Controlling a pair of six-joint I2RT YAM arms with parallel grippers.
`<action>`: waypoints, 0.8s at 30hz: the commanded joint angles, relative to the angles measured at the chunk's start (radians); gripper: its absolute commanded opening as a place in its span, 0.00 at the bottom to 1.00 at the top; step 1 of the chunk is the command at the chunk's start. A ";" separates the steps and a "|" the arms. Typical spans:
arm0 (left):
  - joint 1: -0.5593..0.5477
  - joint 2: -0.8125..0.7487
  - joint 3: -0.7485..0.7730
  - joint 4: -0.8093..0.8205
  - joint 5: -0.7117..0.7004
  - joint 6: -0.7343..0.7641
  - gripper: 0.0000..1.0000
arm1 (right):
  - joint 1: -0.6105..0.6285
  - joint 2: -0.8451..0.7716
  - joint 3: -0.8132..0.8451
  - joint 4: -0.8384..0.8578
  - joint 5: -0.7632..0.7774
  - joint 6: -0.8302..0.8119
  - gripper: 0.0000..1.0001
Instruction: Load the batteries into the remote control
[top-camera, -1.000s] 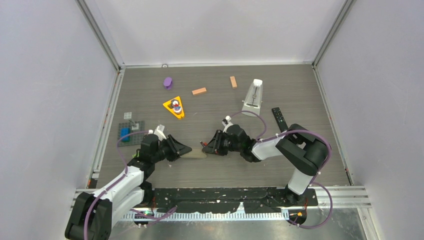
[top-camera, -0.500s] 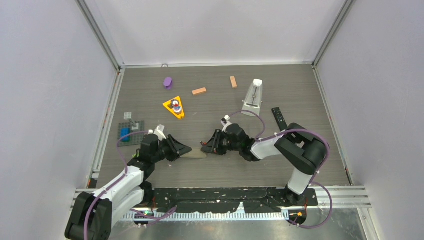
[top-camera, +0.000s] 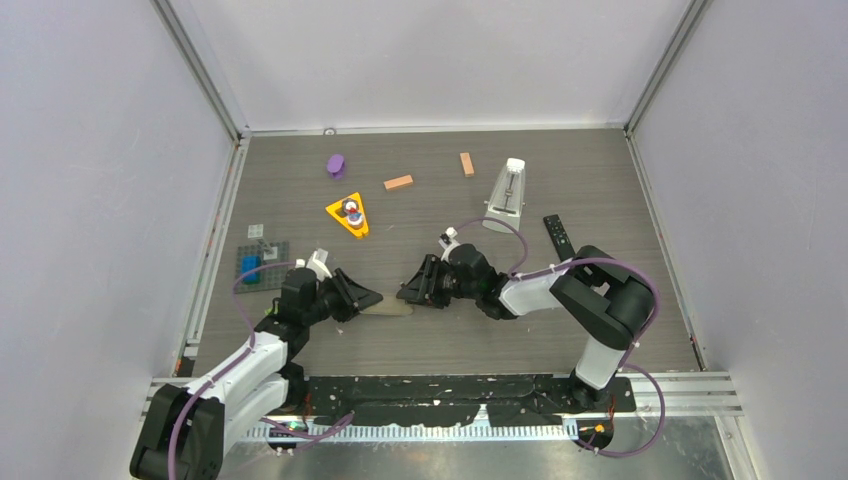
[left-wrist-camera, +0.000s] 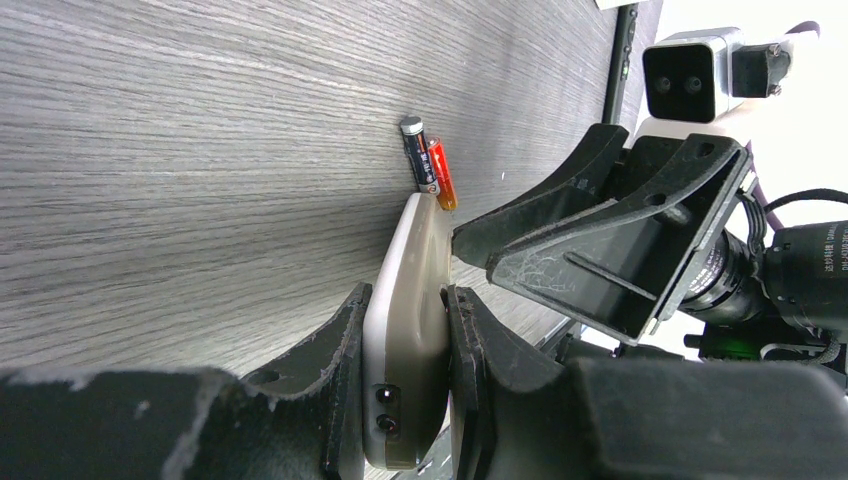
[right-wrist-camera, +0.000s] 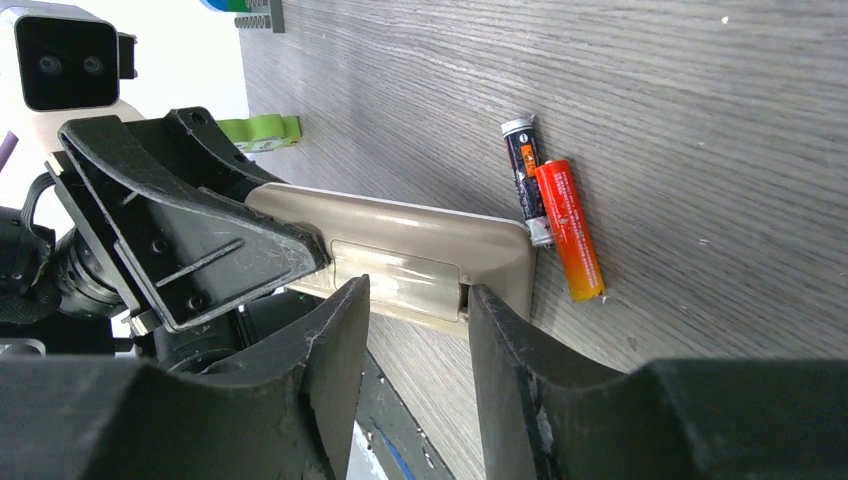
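My left gripper (left-wrist-camera: 405, 305) is shut on the edges of a beige remote control (left-wrist-camera: 408, 250), which lies low over the table in the top view (top-camera: 392, 309). The remote's back with its closed battery cover (right-wrist-camera: 400, 275) faces my right wrist camera. Two batteries lie side by side on the table at the remote's free end, one dark (right-wrist-camera: 527, 180) and one red-orange (right-wrist-camera: 570, 228). They also show in the left wrist view (left-wrist-camera: 428, 165). My right gripper (right-wrist-camera: 418, 300) is open and empty, its fingers either side of the cover area, just short of the remote.
A second, black remote (top-camera: 559, 237) lies at the right beside a white metronome (top-camera: 506, 194). Two orange-brown blocks (top-camera: 398, 182) (top-camera: 466, 164), a purple piece (top-camera: 336, 165) and a yellow triangle (top-camera: 349, 215) lie further back. A grey brick plate (top-camera: 262, 264) is at the left.
My right gripper has crept a little to the left, closer to the remote's end. The left gripper and the remote have stayed put.
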 joint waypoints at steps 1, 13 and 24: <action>-0.008 0.029 -0.038 -0.129 -0.054 0.058 0.00 | 0.010 0.032 0.019 -0.096 0.036 -0.022 0.49; -0.008 0.044 -0.042 -0.111 -0.043 0.054 0.00 | 0.000 0.116 -0.043 0.173 -0.081 0.123 0.50; -0.008 0.066 -0.047 -0.093 -0.037 0.052 0.00 | 0.000 0.201 -0.078 0.457 -0.134 0.260 0.48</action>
